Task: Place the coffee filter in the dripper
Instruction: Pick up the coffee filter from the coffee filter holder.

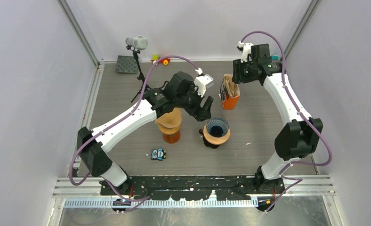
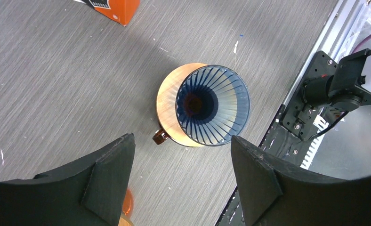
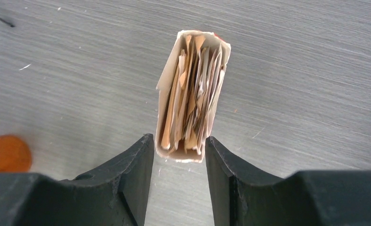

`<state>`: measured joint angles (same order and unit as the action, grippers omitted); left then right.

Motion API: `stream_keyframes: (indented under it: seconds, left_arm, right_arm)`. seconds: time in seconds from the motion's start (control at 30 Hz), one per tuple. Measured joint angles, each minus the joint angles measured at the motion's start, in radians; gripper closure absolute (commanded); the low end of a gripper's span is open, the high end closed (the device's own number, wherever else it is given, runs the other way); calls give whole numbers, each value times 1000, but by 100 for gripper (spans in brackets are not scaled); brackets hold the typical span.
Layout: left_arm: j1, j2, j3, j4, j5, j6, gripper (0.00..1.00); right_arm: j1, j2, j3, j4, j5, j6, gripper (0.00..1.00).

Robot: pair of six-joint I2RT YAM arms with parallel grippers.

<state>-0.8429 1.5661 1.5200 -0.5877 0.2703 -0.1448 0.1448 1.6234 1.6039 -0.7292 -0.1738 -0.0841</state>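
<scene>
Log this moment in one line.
left fingers open near dripper | right fingers open, flanking filter box | dripper empty

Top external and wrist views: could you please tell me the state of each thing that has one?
dripper: upright, empty, no filter inside.
filter box: upright, top open, packed with paper filters.
left gripper: open, empty, over the dripper.
right gripper: open, empty, over the filter box.

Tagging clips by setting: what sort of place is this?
Most likely a lab robot cell, not a kitchen: plain pale enclosure walls on aluminium frame posts, a silver microphone on a black stand, and a grey wood-grain table with a blue ribbed dripper.
</scene>
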Motion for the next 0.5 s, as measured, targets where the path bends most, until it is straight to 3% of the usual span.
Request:
stream_keyframes:
  seconds: [0.5]
  left_arm:
    - [6, -32, -30, 8, 5, 22, 23]
  right_arm:
    - [30, 127, 24, 56, 41, -16, 61]
